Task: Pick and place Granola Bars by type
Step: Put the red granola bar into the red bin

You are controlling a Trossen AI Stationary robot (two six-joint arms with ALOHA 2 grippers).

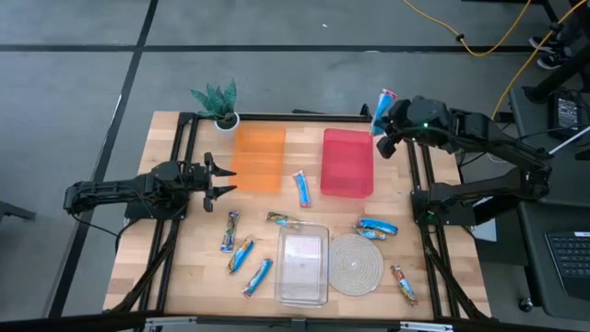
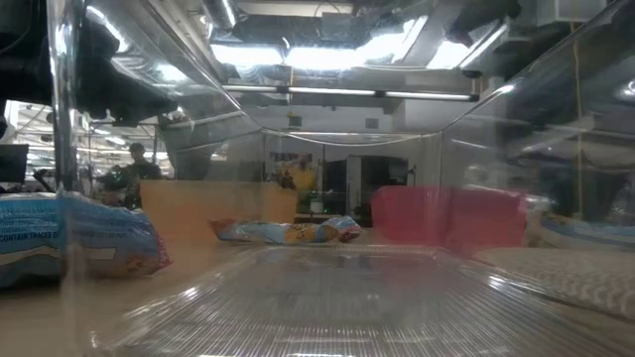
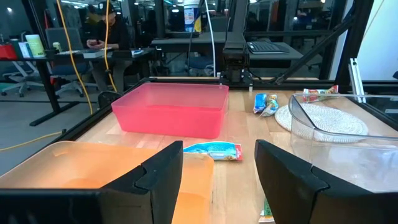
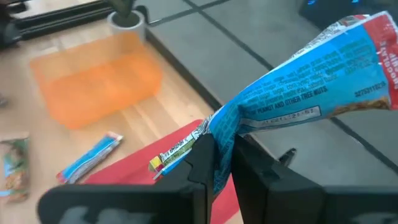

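My right gripper (image 1: 381,124) hovers over the far right corner of the red tray (image 1: 348,162), shut on a blue granola bar with a red end (image 1: 383,103). My left gripper (image 1: 219,180) is open and waits level just left of the orange tray (image 1: 257,159). It touches nothing. One blue bar (image 1: 301,188) lies flat between the two trays. Three blue bars (image 1: 243,254) lie left of the clear tray (image 1: 302,267), and one more (image 1: 282,219) lies at its far edge. A blue bar (image 1: 378,228) and a reddish one (image 1: 403,282) lie by the woven mat (image 1: 357,265). My right gripper pinches the blue bar's wrapper near one end (image 4: 219,144) between its two fingers (image 4: 202,158), where the wrapper is squeezed narrow. A short yellowish tail (image 4: 171,155) pokes out on one side. The long blue body (image 4: 311,87) sticks out on the other, lifted clear of table and tray.
A small potted plant (image 1: 219,103) stands at the far left corner beside the orange tray. A black frame runs along the table's edges (image 1: 184,124). Bare wood (image 1: 198,231) shows near the left edge. Beyond the table, a person (image 3: 102,25) sits at a desk.
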